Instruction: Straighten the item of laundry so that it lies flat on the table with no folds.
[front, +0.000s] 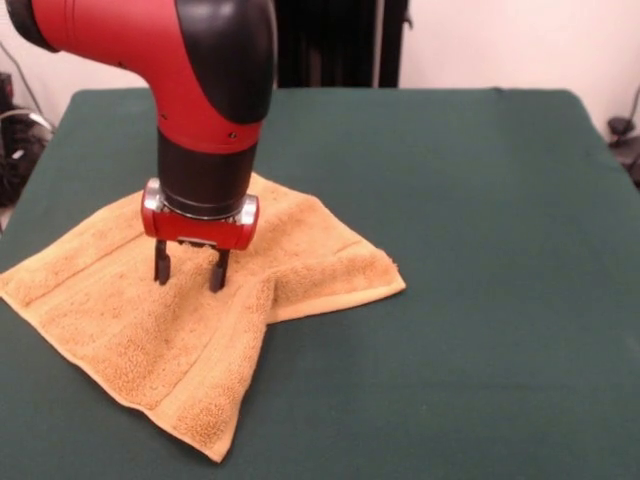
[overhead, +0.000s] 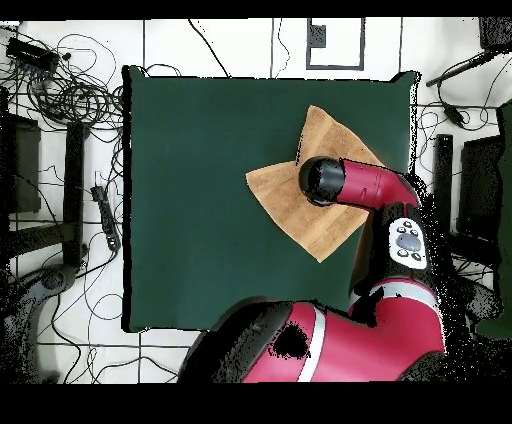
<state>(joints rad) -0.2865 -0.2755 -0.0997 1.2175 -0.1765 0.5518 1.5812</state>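
1. No brand, label or readable writing can be made out on the arm, the towel or the table in either view.
2. No container is seen; nothing is held inside anything else.
3. The towel (front: 190, 330), golden-orange terry cloth, is laid on the table (front: 480, 250). In the front view it is placed toward the left half of the green cloth, with its nearest corner close to the near table edge.
4. The towel is not flat: a fold is seen in the front view, where one part is lapped over another and a crease runs down from below the gripper toward the near corner. A flat woven band is seen along the upper-left edge.
5. The gripper (front: 190, 268) is held upright over the middle of the towel. Its two dark fingers (front: 161, 262) are spread apart, with a gap between them, and no cloth is pinched; the tips are just at the towel's surface, though contact cannot be confirmed.
6. In the overhead view the towel (overhead: 280, 190) is partly hidden by the red and black arm (overhead: 360, 185).
7. Cables (overhead: 60, 90) are seen on the floor beside the table in the overhead view.
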